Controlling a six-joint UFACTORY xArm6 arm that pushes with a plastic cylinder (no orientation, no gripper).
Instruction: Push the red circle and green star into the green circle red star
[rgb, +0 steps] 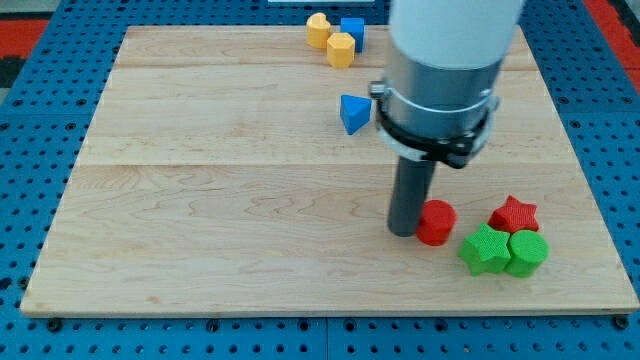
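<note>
And here's the red circle (436, 221), sitting toward the bench's right edge, a little above its bottom edge, with my tip (404, 232) pressed right against its left side. That's a pushing stance if ever there was one, the rod standing upright on the side away from the target cluster, so any slide toward the right edge should carry the block along. Just beyond it, the green star (485, 249) lies lower and to the right, near but apart from the red circle, and it looks to be touching the green circle (527, 252) already! Above that pair sits the red star (514, 214), snug against the green circle's top. So by my reading the green star is as good as home, and the red circle is the one left to close the gap; it's lined up roughly level with the red star, which suggests a straight shove rightward would do it. No pincer on this arm, mind you, just the bare rod, so there's nothing to open, close or grip. Further out, a blue triangle (353, 113) rests in the upper middle of the bench, well apart from the action, and up at the top edge two yellow blocks (331, 39) huddle with a blue cube (352, 29), out of play.
</note>
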